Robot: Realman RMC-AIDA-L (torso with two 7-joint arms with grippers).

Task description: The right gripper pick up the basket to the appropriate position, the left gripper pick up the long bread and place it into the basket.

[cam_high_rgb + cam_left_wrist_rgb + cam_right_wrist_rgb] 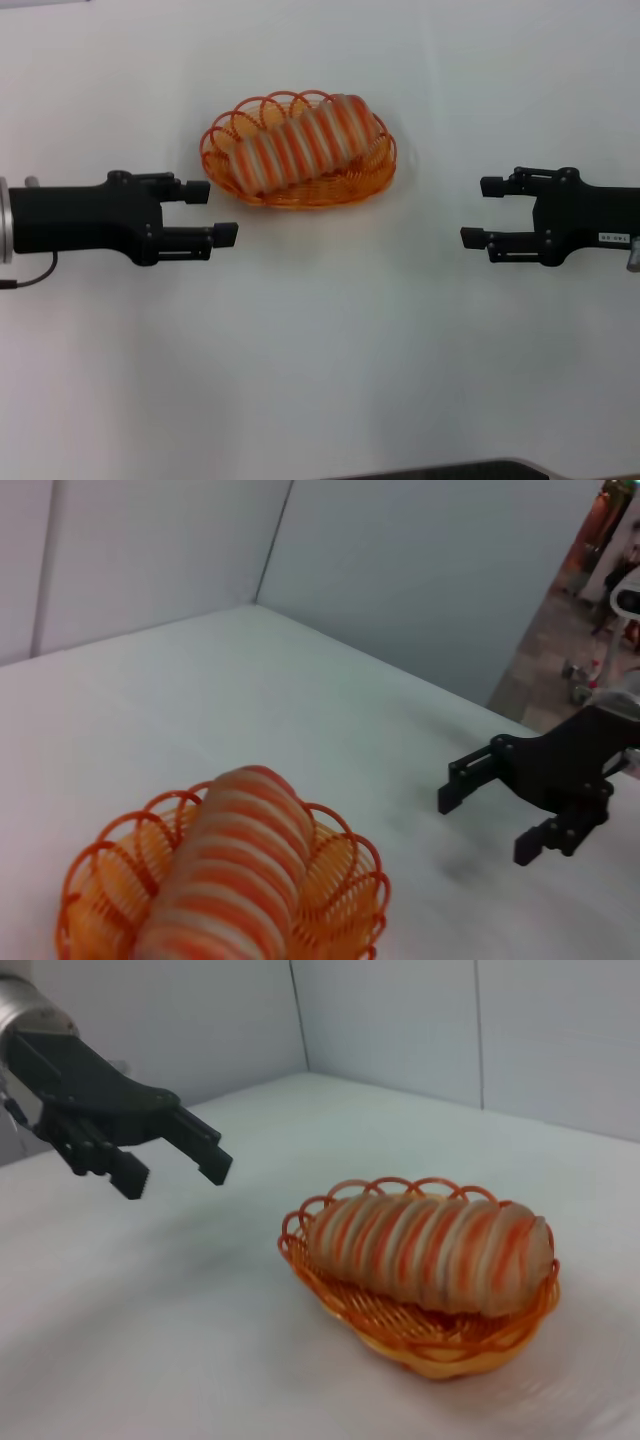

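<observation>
Bread [303, 143] in basket [372, 178] | left claw [217, 212] level, released | right claw [476, 212] level, released, apart

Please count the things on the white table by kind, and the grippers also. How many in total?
basket: 1
long bread, lying in the basket: 1
grippers, both open and empty: 2, left gripper and right gripper
Total: 4

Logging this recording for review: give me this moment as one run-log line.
long bread: lying in basket | left tool: open, empty, beside basket | right tool: open, empty, apart from basket | table: white
</observation>
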